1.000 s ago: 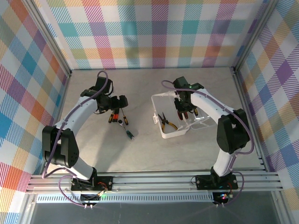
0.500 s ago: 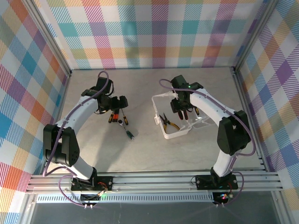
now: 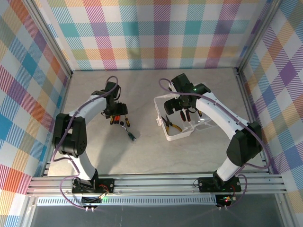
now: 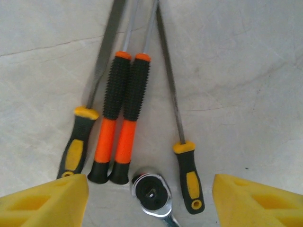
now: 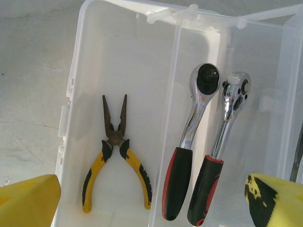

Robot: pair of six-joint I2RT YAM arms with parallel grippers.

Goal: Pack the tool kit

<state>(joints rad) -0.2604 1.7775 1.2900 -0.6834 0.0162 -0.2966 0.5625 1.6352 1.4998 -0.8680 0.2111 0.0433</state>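
Note:
The tool kit case lies open, translucent white, under my right gripper, which is open above it. In its left compartment lie yellow-handled pliers; two chrome ratchets with red-black grips lie side by side in the compartment to their right. My left gripper is open low over the table, its yellow fingertips wide apart. Between them lie two orange-and-black screwdrivers, two yellow-black tools and a chrome ratchet head. In the top view the case sits right of centre.
The loose tools and the table ratchet lie left of centre on the grey table. The case's clear lid lies open to the right. Checked walls and metal rails surround the table.
My right gripper has opened and shifted slightly left over the case. My left gripper has turned and come down over the loose tools, its jaws narrowing a little.

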